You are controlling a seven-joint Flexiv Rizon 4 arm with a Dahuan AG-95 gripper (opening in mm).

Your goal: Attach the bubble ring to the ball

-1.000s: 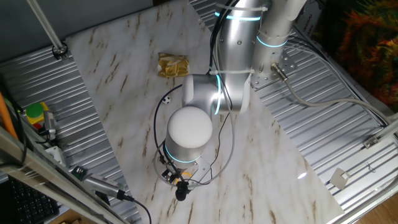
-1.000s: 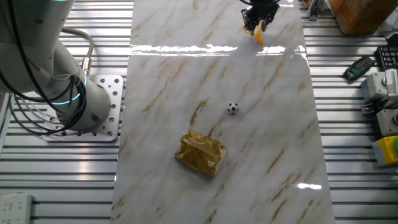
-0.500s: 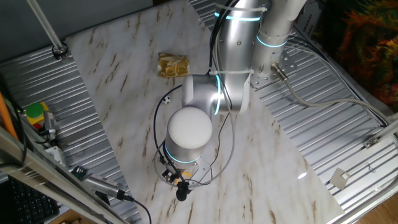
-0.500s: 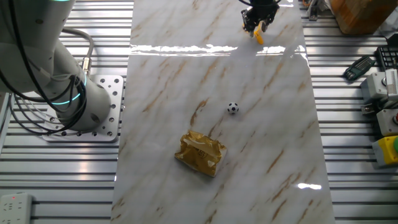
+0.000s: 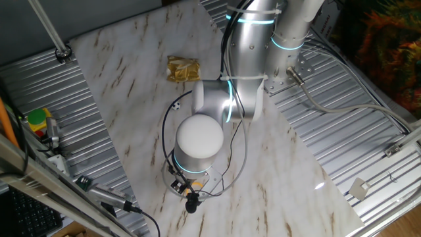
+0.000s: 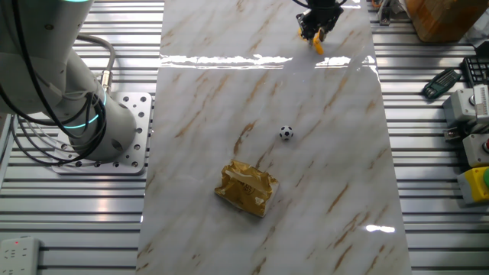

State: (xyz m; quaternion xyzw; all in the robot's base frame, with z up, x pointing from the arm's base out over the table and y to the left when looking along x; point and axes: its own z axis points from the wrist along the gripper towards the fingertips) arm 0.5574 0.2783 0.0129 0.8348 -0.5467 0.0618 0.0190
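At the marble worktop's [image 6: 229, 92] far end, the gripper's [image 6: 316, 32] fingers pinch the bubble ring [image 6: 318, 45] (only an orange-yellow tip shows). The ball [image 6: 286, 133] sits well apart, near the gold foil wrapper [image 6: 246, 188].

Glossy marble-look table [image 6: 229, 92], ribbed metal bed [image 6: 76, 221], crumpled shiny gold foil wrapper [image 6: 246, 188], smooth ball [image 6: 286, 133], satin-metal arm [image 5: 253, 59]

End effector [image 6: 314, 28] at the same height
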